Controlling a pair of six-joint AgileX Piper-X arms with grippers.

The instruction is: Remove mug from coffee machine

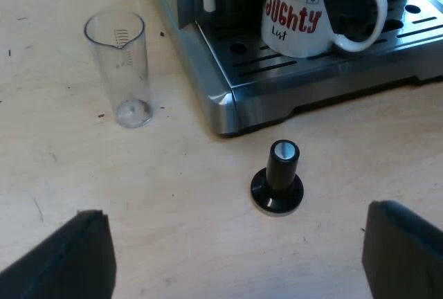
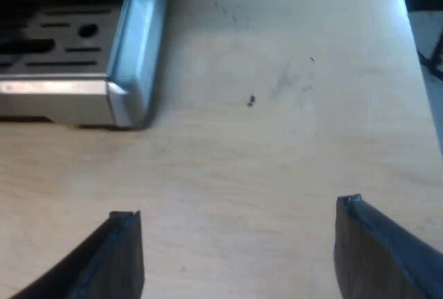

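In the left wrist view, the left gripper (image 1: pixel 235 212) hangs over the pale wooden table (image 1: pixel 173 202) in front of the espresso machine (image 1: pixel 228 98), its two black fingers (image 1: pixel 76 257) spread wide apart and holding nothing. The mug (image 1: pixel 297 19), white with red and black lettering, stands upright on the machine's slotted drip tray (image 1: pixel 311 64), its handle turned away from the machine's near corner. A dark shape overlaps the mug at the handle, and I cannot tell what it is. A tamper with a black knob (image 1: pixel 278 178) stands upright on the table just in front of the machine's near corner, apart from both fingers. A clear measuring glass (image 1: pixel 121 70) stands upright on the table beside the machine, well apart from the tamper. In the right wrist view, the right gripper (image 2: pixel 237 207) is over bare table (image 2: pixel 277 126) near another corner of the espresso machine (image 2: pixel 128 70), where the edge of the slotted tray (image 2: pixel 62 43) shows. Its fingers (image 2: pixel 118 257) are also wide apart, with nothing between them.
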